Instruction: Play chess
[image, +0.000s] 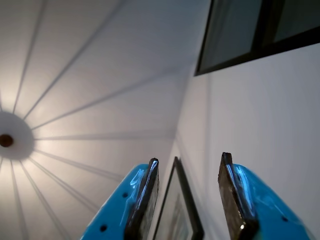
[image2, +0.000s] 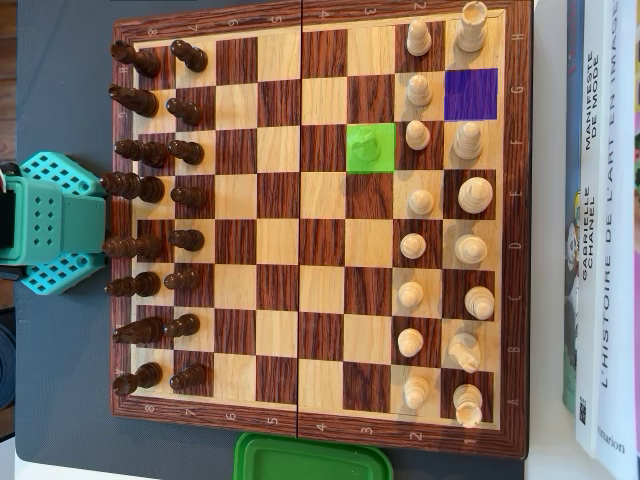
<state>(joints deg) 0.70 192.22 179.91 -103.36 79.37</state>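
The chessboard (image2: 310, 230), a wooden folding board with dark and light squares, lies flat on a dark mat (image2: 60, 400) in the overhead view, filling most of the picture. The dark pieces (image2: 150, 190) stand in two columns along its left side, and the light pieces (image2: 440, 210) stand in two columns along its right side. One square right of centre is tinted bright green (image2: 371, 148) with a piece standing on it, its own colour hidden by the tint; a square up near the right edge is tinted purple (image2: 470, 95) and stands bare. Just off the board's left edge sits the teal base of the arm (image2: 50, 222), touching the mat. A green lid or container (image2: 312, 458) lies against the board's lower edge. To the right, books (image2: 600, 230) lie side by side with their spines showing, on the pale worktop (image2: 548, 440). In the wrist view the claw (image: 190, 200) points upward toward a white ceiling (image: 100, 75) with a round lamp (image: 6, 140), a dark-framed window (image: 250, 30) and a framed picture (image: 177, 210) on the wall; its two blue fingers (image: 142, 200) stand well apart with nothing between them.
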